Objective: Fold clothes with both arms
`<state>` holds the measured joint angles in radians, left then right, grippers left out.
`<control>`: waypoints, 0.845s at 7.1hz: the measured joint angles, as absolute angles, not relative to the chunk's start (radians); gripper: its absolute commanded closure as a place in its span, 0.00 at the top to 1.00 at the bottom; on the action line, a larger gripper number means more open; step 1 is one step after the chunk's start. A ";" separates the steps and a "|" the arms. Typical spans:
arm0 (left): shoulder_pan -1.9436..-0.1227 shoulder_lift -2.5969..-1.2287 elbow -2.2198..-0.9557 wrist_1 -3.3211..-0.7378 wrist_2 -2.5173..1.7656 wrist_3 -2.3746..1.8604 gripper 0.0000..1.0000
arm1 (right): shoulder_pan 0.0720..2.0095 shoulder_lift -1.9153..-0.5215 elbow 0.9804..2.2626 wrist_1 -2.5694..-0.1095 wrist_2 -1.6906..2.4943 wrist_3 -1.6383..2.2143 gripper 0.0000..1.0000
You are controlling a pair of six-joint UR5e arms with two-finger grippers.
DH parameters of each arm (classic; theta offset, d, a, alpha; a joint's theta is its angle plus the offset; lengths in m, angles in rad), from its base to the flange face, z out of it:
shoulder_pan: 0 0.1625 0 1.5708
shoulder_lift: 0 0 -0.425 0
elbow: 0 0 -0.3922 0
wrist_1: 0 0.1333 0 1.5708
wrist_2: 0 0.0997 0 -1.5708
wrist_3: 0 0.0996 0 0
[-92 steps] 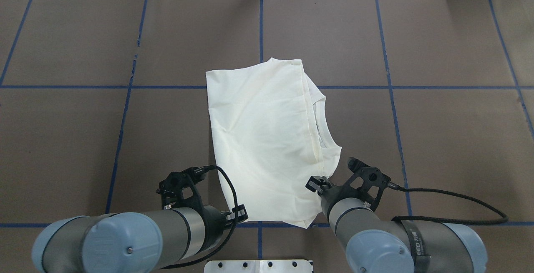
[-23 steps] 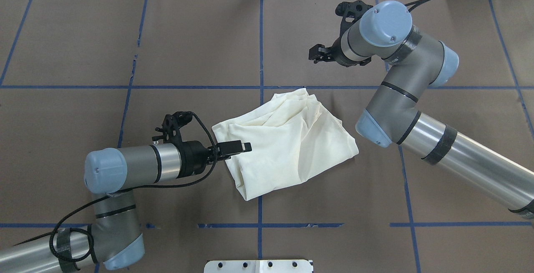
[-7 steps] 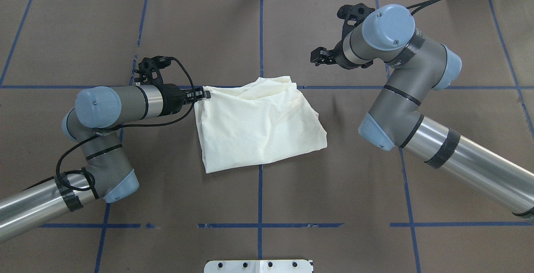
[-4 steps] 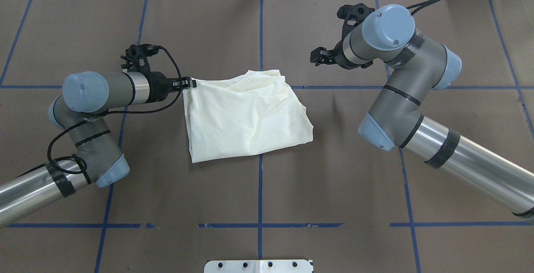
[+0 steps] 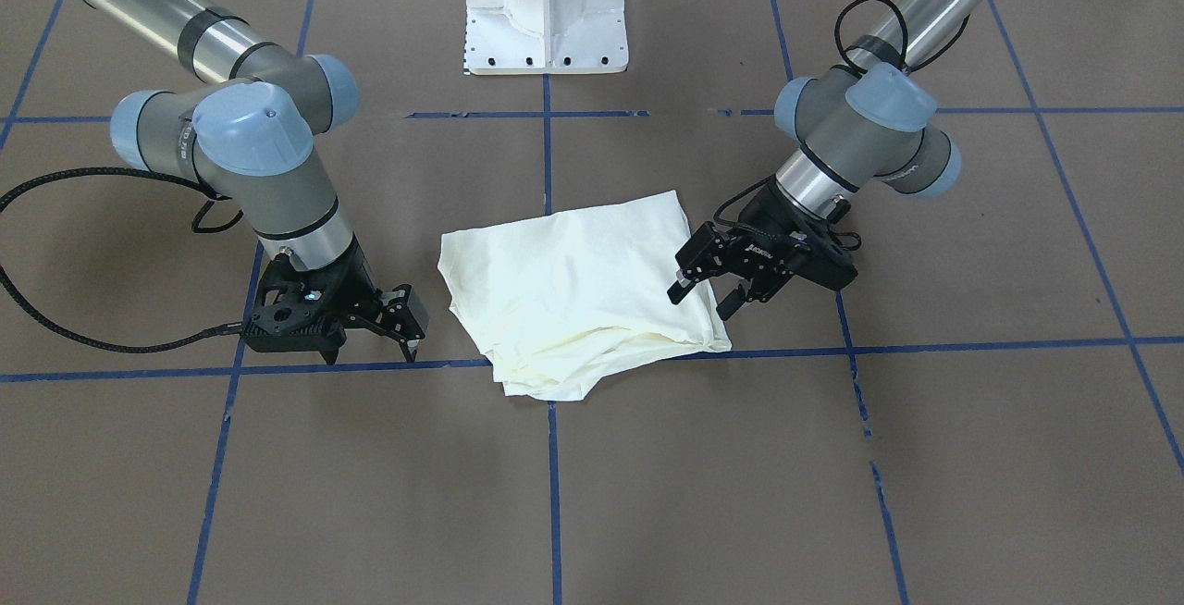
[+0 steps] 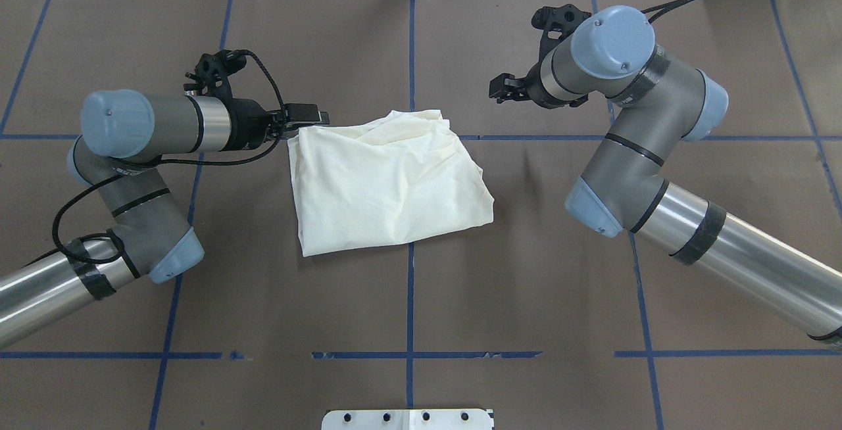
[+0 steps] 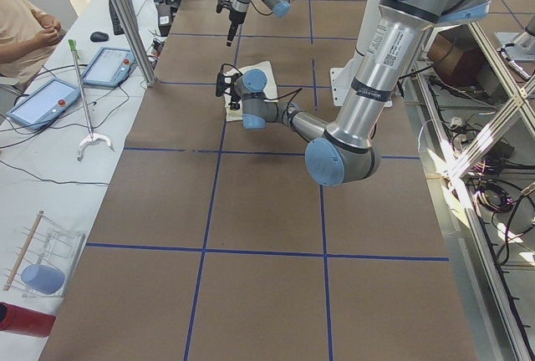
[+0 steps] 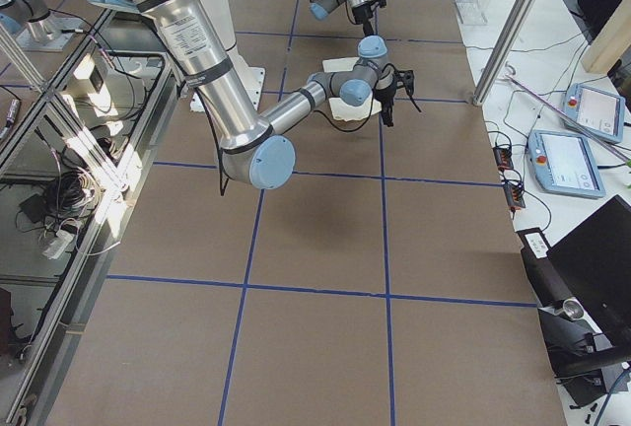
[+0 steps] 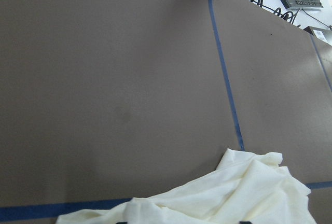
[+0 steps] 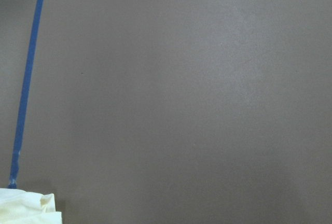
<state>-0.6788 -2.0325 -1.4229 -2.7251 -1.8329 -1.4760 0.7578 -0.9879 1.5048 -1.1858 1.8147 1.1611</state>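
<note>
Folded T-shirt lies rumpled. At its corner, left gripper fingers spread, holding nothing; right gripper also spread, beside shirt, not touching.

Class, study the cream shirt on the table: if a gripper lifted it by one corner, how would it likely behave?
The shirt would probably hang limp: it lies in soft, wrinkled layers. It is likely light for its size, since the cloth looks thin and lies flat. Its loose folds may well fall open; they sit bunched, not pressed.
</note>
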 measured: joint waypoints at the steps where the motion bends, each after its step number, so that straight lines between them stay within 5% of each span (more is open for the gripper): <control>1: -0.631 -2.030 -1.451 -2.727 -1.824 -1.537 1.00 | 0.758 -0.988 1.505 -1.186 1.815 1.161 1.00; 6: -0.462 -1.984 -1.514 -2.728 -1.735 -1.617 1.00 | 0.756 -0.988 1.505 -1.186 1.815 1.163 1.00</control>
<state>-0.4615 -1.9837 -1.5139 -2.7278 -1.7346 -1.6165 0.7557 -0.9879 1.5047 -1.1858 1.8147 1.1627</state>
